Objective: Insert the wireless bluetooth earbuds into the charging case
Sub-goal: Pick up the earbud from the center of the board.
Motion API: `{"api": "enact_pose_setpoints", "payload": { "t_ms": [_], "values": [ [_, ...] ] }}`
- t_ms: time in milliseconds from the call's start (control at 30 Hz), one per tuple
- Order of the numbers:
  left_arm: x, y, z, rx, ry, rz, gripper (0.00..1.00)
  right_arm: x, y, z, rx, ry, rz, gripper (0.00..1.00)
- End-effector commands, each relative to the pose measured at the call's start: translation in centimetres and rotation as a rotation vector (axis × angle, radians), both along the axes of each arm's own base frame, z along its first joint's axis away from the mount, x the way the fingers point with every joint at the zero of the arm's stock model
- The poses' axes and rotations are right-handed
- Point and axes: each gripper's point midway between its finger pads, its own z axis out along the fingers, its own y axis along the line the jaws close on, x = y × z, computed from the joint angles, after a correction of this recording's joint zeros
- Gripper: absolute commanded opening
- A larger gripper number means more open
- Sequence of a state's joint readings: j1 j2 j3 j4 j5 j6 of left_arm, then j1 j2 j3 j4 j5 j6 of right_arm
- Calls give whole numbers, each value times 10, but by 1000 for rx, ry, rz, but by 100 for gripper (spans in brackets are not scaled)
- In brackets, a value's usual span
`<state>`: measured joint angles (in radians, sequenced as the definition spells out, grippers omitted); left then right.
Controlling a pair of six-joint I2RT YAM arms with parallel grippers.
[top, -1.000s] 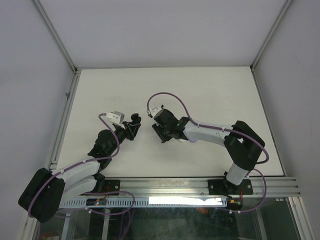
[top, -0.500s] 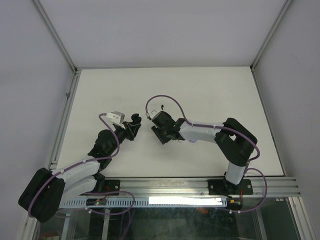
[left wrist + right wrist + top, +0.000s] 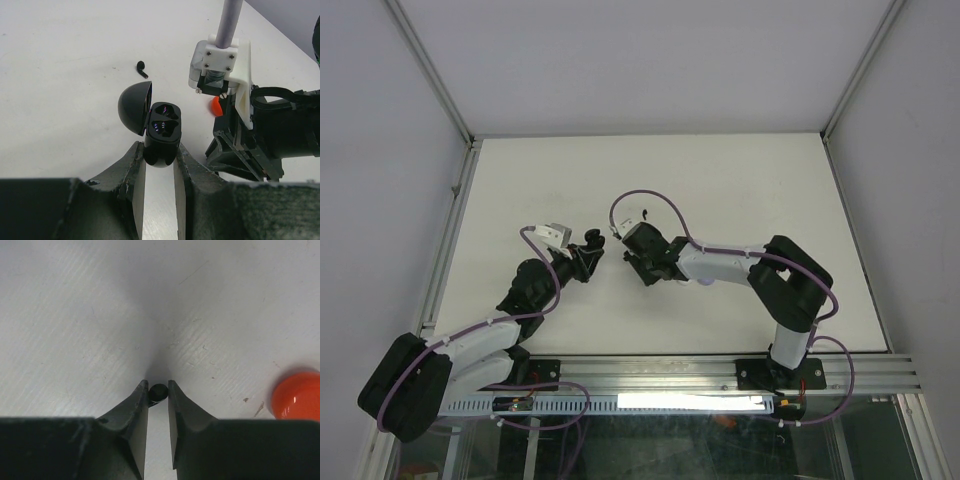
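Step in hand: pick-up of the first bud. The right jaws are pointed down at the surface (image 3: 75, 315) and clenched on a small black earbud (image 3: 158, 392). It sits right between the two tips, touching both as far as I can tell, and also rests on the surface. An orange round object (image 3: 296, 401) lies off to the right of those jaws, apart from them; not a task item.

The left jaws are clamped on the lower body of the black charging case (image 3: 162, 130), which sticks out past their tips. The case's lid (image 3: 135, 107) is swung open to the left, and both sockets look empty. A second black earbud (image 3: 142, 68) lies loose on the surface beyond the case, further out from the left jaws and well clear of both arms.

Progress: early, nothing seated yet.

Next move, as a judgement: lift the pinched bud and carry it across to the open case. It should be turned stem-down to match a socket. The bud is tiny, so the grip may slip or twist. The left jaws should keep the case steady.
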<state>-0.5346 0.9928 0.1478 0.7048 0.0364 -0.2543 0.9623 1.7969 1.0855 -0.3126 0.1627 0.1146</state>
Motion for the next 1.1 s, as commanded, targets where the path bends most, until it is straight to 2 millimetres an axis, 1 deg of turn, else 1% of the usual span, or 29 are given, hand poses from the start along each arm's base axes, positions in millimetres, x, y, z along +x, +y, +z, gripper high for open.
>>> {"api": "enact_pose_setpoints", "payload": {
  "t_ms": [0, 100, 200, 433, 500, 567, 633, 833, 1067],
  "values": [
    [0, -5, 20, -38, -72, -35, 0, 6, -9, 18, -22, -55, -15, 21],
    [-3, -9, 22, -41, -92, -62, 0, 8, -10, 36, 9, -95, -17, 19],
    [-6, -12, 25, -37, -120, -95, 0, 12, -10, 62, 57, -155, -19, 18],
    [-21, -28, 31, -31, -176, -226, 0, 20, -13, 132, 165, -357, -5, 18],
    [-26, -32, 34, -32, -198, -263, 0, 19, -11, 155, 213, -429, 17, 18],
    [-32, -37, 35, -33, -213, -308, 0, 18, -11, 173, 248, -488, 37, 18],
    [-37, -42, 37, -35, -229, -350, 0, 16, -11, 187, 268, -536, 60, 18],
    [-48, -50, 40, -38, -257, -431, 0, 10, -3, 217, 308, -667, 116, 18],
    [-53, -55, 38, -47, -246, -479, 0, -12, 23, 244, 414, -812, 239, 17]
  ]
}}
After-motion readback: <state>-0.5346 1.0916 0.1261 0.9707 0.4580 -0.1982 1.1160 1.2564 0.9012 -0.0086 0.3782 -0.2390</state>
